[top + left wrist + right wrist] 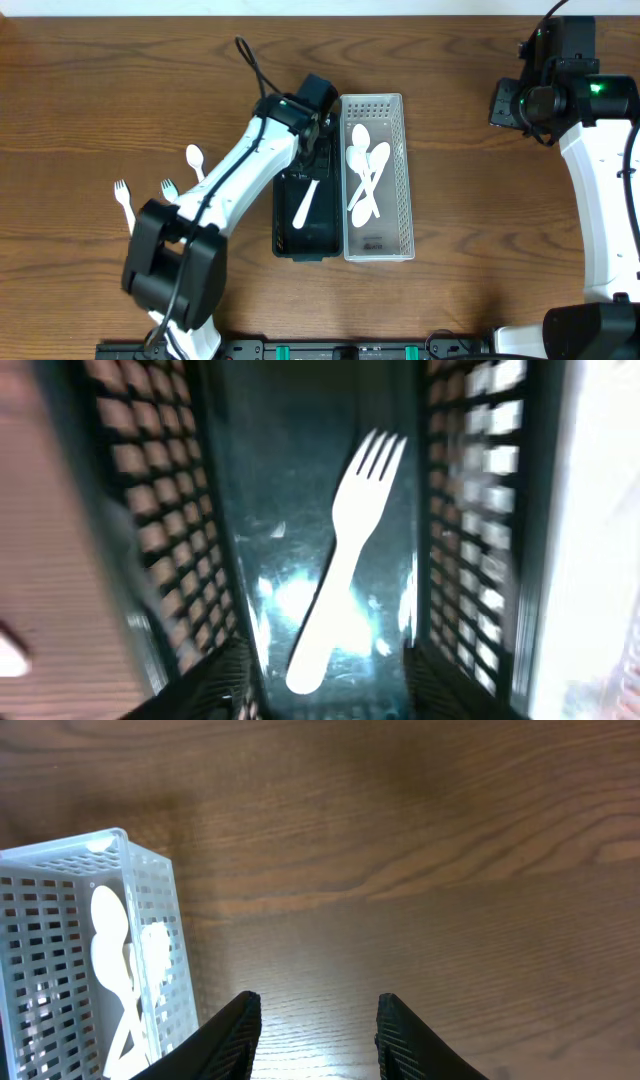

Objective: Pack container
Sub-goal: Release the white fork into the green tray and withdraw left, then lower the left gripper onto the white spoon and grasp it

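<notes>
A black basket (283, 238) and a white basket (404, 170) stand side by side mid-table. A white plastic fork (306, 203) lies loose on the black basket's floor, also in the left wrist view (340, 560). Several white spoons (364, 172) lie in the white basket, which also shows in the right wrist view (155, 935). My left gripper (325, 685) is open over the middle of the black basket, near the fork's tines. My right gripper (315, 1040) is open and empty over bare table at the far right.
A white fork, a pale teal fork and a white spoon (195, 160) lie on the wood table left of the left arm. A black cable (250, 58) runs along the top of the left arm.
</notes>
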`<state>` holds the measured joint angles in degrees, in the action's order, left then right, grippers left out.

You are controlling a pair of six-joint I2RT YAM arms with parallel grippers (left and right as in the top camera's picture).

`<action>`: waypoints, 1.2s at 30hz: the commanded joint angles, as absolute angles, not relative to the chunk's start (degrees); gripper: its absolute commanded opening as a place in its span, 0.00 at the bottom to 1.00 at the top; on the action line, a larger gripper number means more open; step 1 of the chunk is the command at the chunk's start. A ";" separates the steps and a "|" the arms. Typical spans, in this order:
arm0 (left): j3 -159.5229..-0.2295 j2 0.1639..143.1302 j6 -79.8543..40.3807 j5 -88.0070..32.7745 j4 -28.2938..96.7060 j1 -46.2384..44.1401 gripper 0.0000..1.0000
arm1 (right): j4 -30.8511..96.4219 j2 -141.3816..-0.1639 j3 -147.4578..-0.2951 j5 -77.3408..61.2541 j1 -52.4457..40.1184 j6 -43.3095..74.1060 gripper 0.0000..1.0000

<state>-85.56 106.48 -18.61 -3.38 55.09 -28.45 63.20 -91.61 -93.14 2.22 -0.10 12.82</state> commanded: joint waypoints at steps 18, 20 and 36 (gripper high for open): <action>-89.91 101.12 -17.87 2.13 56.49 3.75 0.79 | 64.14 -91.74 -92.84 2.81 0.36 13.04 0.41; -89.91 104.84 -17.87 0.01 56.49 5.58 0.79 | 64.14 -91.74 -92.84 2.81 0.36 13.04 0.42; -89.84 121.36 -17.78 -5.02 56.05 6.09 0.79 | 64.14 -91.74 -92.84 2.79 0.36 13.26 0.42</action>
